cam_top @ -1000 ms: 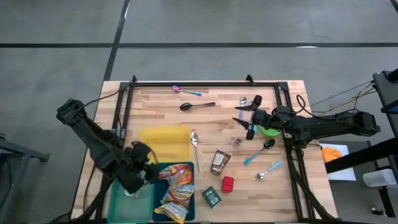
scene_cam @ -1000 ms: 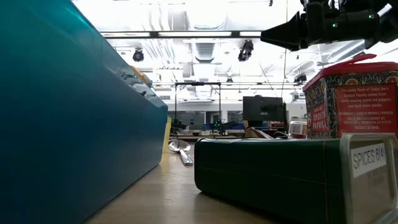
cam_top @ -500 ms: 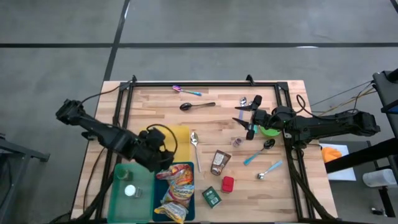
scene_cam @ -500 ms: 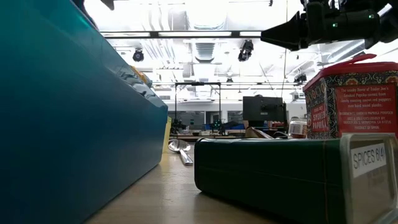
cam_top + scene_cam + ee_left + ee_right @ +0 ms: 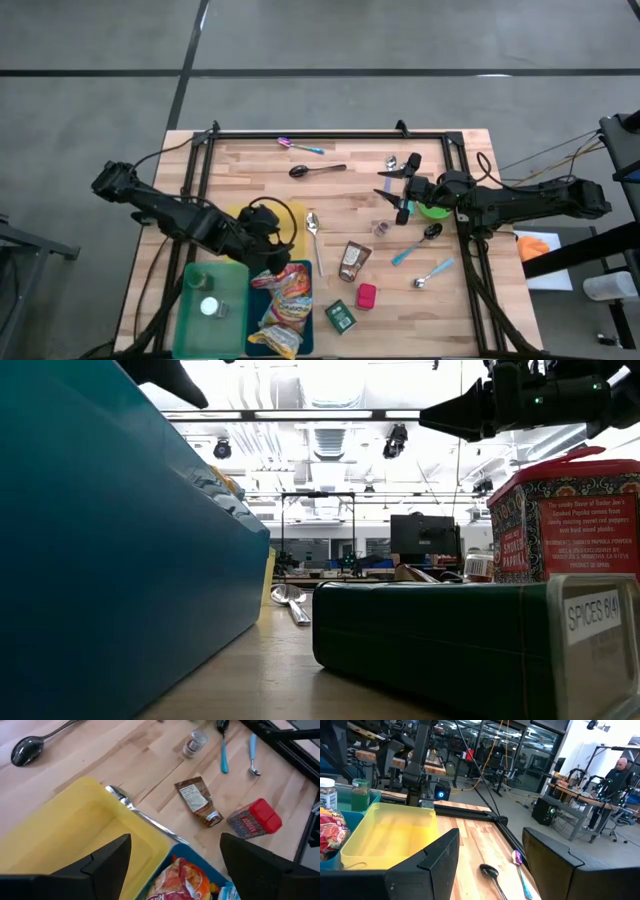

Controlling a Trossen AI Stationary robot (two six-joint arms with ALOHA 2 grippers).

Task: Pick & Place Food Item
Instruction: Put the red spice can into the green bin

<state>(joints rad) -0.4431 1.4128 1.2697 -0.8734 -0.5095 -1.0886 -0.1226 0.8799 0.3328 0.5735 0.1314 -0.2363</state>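
Note:
My left gripper (image 5: 268, 256) (image 5: 175, 845) hangs open and empty over the near right corner of the yellow tray (image 5: 75, 835), next to the blue bin (image 5: 257, 318) that holds a colourful snack bag (image 5: 284, 300). A brown food packet (image 5: 353, 260) (image 5: 198, 801) lies flat on the table right of the tray. A red spice tin (image 5: 366, 296) (image 5: 255, 819), a green tin (image 5: 341, 317) and a small jar (image 5: 381, 228) stand on the table nearby. My right gripper (image 5: 393, 194) (image 5: 490, 840) waits open and level above the table's right half.
A green bin (image 5: 228, 322) at the near left holds a white-lidded jar (image 5: 209, 307). Several spoons lie about: one (image 5: 313, 226) beside the tray, a dark one (image 5: 315, 170) farther back, blue-handled ones (image 5: 415, 245) at the right. A green bowl (image 5: 433, 210) sits under my right arm. A black frame rims the table.
My left gripper has swung from above the green bin toward the table's right and far side, rolling as it went, and now hangs over the yellow tray's corner. The white-lidded jar in the green bin now shows uncovered. My right arm has kept still.

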